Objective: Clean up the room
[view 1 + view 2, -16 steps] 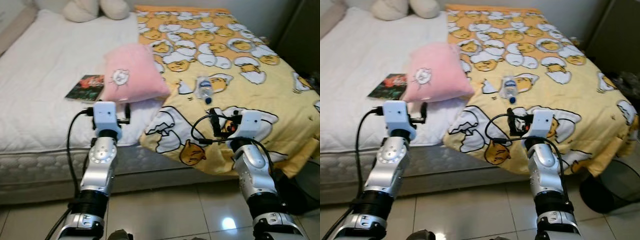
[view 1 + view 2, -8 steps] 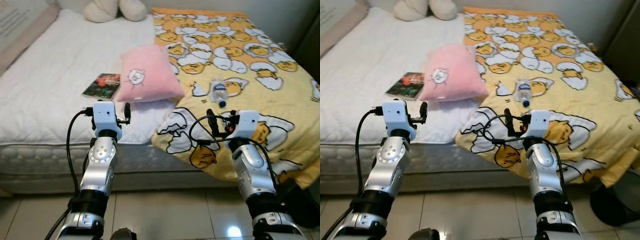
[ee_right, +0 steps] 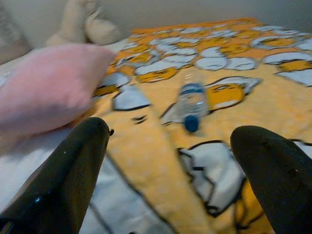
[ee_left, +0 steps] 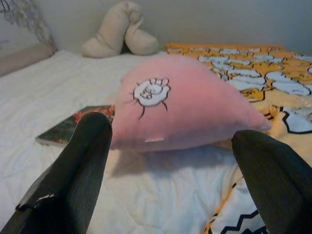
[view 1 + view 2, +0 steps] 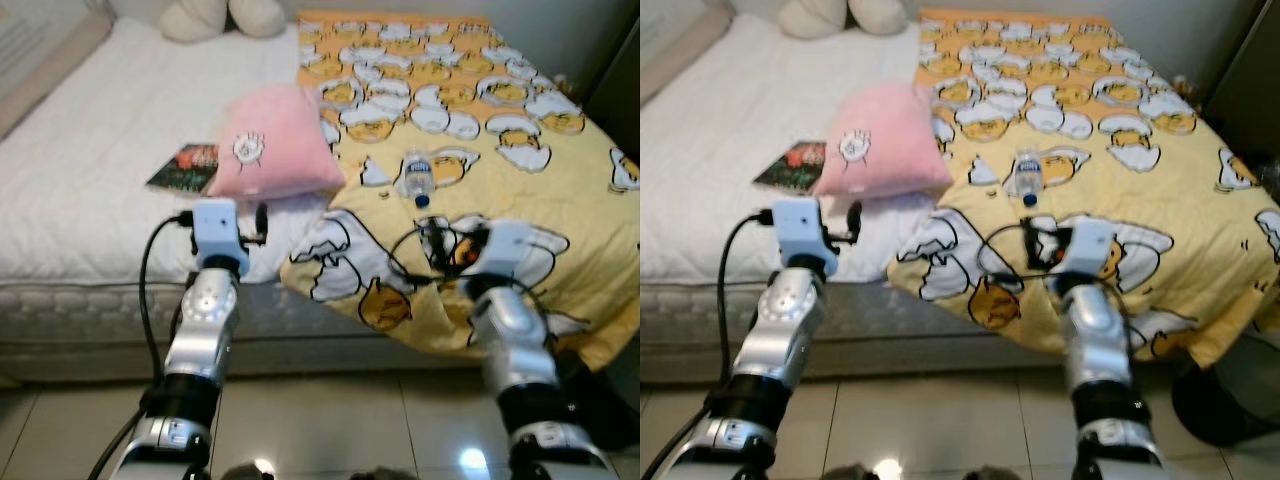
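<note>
Pillows we count: one pink square plush pillow with a small white face patch (image 5: 272, 147)
Bottles we count: one clear plastic water bottle with a blue cap (image 5: 417, 180)
Books: one thin dark-covered book (image 5: 184, 167)
Blankets: one yellow egg-cartoon blanket (image 5: 480, 130)
Plush toys we see: one cream plush toy (image 4: 120, 30)

White-mattressed bed (image 5: 90, 215) against pale wall (image 4: 204, 19); glossy tiled floor (image 5: 330, 425) reflecting ceiling light.
</note>
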### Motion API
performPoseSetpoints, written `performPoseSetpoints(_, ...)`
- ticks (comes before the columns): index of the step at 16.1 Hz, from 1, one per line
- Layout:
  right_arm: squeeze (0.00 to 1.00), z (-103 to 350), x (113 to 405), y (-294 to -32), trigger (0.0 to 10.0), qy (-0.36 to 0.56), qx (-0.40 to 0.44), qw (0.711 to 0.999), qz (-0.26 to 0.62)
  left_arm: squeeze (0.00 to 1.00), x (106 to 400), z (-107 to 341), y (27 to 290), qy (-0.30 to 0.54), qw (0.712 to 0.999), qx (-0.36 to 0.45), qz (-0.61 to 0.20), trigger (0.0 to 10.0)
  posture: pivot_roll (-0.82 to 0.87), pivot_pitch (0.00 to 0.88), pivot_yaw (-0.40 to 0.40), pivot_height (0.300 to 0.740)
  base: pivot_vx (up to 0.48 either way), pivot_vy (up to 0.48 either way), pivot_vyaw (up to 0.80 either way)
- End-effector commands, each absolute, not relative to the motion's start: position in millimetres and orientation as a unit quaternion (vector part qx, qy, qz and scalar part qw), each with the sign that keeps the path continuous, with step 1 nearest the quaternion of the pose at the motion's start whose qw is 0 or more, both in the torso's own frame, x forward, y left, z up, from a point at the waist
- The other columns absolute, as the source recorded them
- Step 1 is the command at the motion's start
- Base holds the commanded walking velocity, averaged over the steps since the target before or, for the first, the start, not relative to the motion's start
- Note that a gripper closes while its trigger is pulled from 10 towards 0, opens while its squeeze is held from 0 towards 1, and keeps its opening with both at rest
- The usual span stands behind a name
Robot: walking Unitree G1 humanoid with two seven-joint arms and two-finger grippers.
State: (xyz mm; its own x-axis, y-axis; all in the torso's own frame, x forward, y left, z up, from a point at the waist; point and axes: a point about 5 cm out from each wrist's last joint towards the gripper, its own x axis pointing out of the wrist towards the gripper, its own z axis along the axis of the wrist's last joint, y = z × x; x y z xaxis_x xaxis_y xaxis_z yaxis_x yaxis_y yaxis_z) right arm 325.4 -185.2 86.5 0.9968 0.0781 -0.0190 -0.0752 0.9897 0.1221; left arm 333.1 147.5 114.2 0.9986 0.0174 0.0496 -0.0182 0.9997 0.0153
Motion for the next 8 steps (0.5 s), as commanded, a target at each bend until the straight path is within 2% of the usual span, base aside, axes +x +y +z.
performPoseSetpoints(1,0.0,90.1,325.4,-183.9,10.0,0.005,0.053,0.998,0.044,0.0,333.5,119.5,149.1,-0.038,0.999,-0.002,0.009,10.0,-0.12,0.0,-0.002,0.74,0.48,0.0,0.0)
performPoseSetpoints(2,0.0,91.4,325.3,-183.0,10.0,0.0,0.052,0.997,0.05,0.0,334.1,118.0,149.8,-0.031,0.999,-0.011,0.013,10.0,-0.12,0.0,-0.003,0.74,0.48,0.0,0.0)
performPoseSetpoints(5,0.0,91.7,325.6,-185.5,10.0,0.002,0.04,0.998,0.045,0.0,334.2,116.7,147.9,-0.028,1.0,-0.009,0.009,10.0,-0.12,0.0,-0.008,0.74,0.48,0.0,0.5)
performPoseSetpoints(8,0.0,92.4,325.6,-185.9,10.0,0.002,0.044,0.998,0.044,0.0,335.4,119.1,148.4,-0.032,0.999,-0.023,0.014,10.0,-0.12,0.0,-0.008,0.74,0.48,0.0,0.0)
